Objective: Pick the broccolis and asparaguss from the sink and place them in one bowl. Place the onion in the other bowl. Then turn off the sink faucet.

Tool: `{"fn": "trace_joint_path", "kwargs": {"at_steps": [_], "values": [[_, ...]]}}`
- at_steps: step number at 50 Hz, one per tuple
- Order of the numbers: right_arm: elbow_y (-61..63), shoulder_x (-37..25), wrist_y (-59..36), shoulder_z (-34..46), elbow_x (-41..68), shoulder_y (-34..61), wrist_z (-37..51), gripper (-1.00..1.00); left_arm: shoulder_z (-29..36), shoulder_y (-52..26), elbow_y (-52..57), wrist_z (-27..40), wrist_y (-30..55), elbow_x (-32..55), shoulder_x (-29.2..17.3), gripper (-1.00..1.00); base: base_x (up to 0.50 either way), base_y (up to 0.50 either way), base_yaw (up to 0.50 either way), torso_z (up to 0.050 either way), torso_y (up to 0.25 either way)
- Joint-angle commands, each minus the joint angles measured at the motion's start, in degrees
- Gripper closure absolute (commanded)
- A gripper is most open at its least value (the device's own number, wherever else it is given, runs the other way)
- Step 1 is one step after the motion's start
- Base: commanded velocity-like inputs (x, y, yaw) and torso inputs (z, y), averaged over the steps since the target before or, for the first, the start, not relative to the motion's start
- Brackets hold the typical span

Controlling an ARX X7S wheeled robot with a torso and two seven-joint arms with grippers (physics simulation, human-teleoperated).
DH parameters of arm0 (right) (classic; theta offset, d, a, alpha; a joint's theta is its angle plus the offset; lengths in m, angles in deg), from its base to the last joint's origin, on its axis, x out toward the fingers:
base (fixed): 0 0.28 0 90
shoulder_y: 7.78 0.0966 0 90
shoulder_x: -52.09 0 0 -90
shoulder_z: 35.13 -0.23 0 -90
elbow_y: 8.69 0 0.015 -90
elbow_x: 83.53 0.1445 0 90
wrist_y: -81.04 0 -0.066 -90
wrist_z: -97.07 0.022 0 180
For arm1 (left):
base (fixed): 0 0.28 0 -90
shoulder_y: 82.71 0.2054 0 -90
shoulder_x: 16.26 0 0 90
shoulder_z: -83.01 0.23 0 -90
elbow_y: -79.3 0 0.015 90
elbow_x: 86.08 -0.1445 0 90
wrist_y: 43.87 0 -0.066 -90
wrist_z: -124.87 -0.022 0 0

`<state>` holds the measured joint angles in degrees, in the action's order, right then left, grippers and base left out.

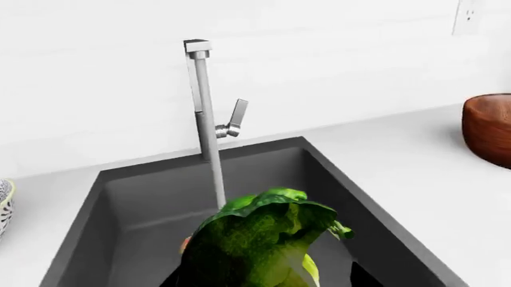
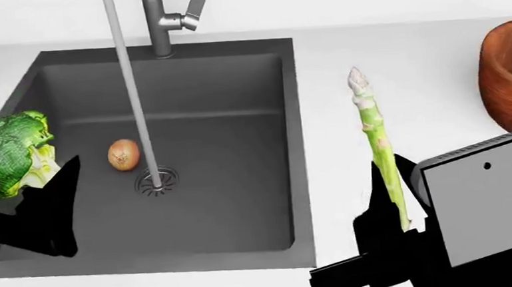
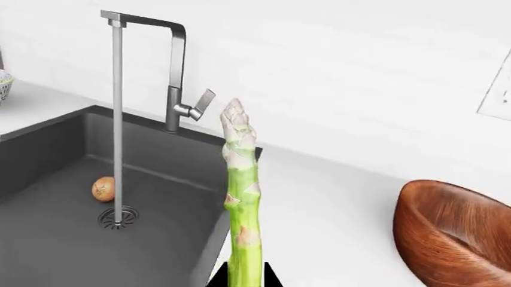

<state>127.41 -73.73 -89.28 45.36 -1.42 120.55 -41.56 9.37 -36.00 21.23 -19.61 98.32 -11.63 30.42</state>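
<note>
The left gripper (image 2: 37, 197) jaws are closed on the broccoli (image 2: 15, 158), held above the sink's (image 2: 233, 71) left edge. The right gripper (image 2: 395, 232) jaws pinch the asparagus (image 2: 376, 149) at its base, upright over the bench between sink and bowl (image 2: 510, 74). Both seem light; the spear looks stiff but snappable, so gentle low grips suit. The onion (image 2: 123, 154) lies beside the drain (image 2: 157, 181).

A kitchen: dark sink (image 2: 234, 85) with steel faucet (image 3: 172, 72) set in a white counter (image 2: 393, 55).

Onion (image 2: 123, 153) in sink (image 2: 226, 85), broccoli (image 2: 16, 153) and asparagus (image 2: 378, 143) aloft.
</note>
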Motion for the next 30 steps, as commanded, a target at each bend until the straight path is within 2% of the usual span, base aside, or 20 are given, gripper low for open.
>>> {"fn": "trace_joint_path", "kwargs": {"at_steps": [1, 20, 27, 30], "values": [[0.6, -1.0, 0.6, -0.1, -1.0, -1.1, 0.3, 1.00, -0.6, 0.1, 0.2, 0.5, -1.6, 0.4, 0.7, 1.00, -0.36, -0.48, 0.00, 0.000, 0.000], [3.8, -3.4, 4.3, -3.4, -4.9, -6.6, -0.4, 1.00, 0.0, 0.8, -0.4, 0.1, -2.4, -1.1, 1.1, 1.00, -0.02, -0.50, 0.00, 0.000, 0.000], [3.9, -4.6, 4.3, -4.4, -2.6, -6.8, 0.9, 1.00, 0.4, 0.8, -1.0, 0.1, -2.5, -1.6, 1.6, 1.00, 0.04, -0.50, 0.00, 0.000, 0.000], [3.5, -7.1, 3.5, -5.8, 2.5, -5.5, 4.4, 1.00, 0.5, 0.6, -1.1, 0.2, -2.5, -1.8, 1.5, 1.00, 0.03, -0.50, 0.00, 0.000, 0.000]]}}
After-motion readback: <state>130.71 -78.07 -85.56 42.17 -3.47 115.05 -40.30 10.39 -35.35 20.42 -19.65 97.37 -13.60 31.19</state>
